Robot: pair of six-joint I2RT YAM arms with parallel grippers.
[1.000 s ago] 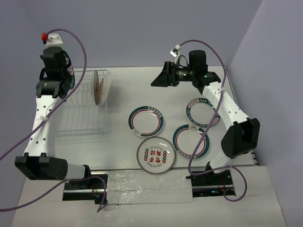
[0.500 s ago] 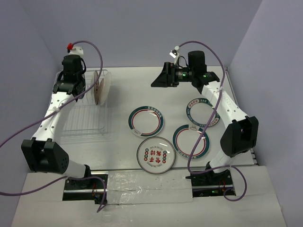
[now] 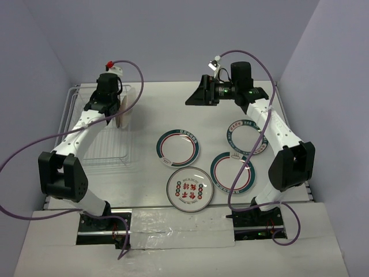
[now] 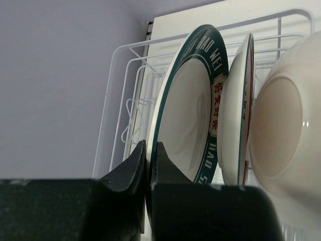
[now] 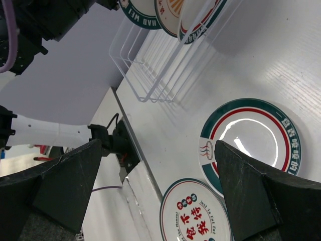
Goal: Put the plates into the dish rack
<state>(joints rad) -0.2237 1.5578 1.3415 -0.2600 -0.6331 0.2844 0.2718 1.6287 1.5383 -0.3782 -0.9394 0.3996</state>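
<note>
- Rack [image 3: 98, 147]: upper left of top view, on table [image 3: 150, 109]. Holds 3 plates [image 5: 170, 10], all upright on edge, bunched at its upper-right end.
- L wrist view, left to right: green-rim plate [image 4: 188, 115], 2nd plate [image 4: 234, 115] just beside it, 3rd plate [image 4: 281, 130] showing plain white back. R wrist view shows orange centre on the 2nd.
- L gripper [image 4: 149, 160]: fingers pinched on green-rim plate's near edge, one each side. Can't tell if that plate sits between tines.
- Table: 4 plates flat, centre-right of top view: ring plate [image 3: 179, 147], lettered plate [image 3: 247, 138] partly under R arm, lower ring plate [image 3: 232, 172], red-char plate [image 3: 188, 189] lowest. The two at right lie close; can't tell if touching.
- Count: 7 plates (3 racked, 4 on table), 1 rack, 2 arms.
- R gripper [image 3: 194, 92]: top centre, above table, fingers spread wide, empty.
</note>
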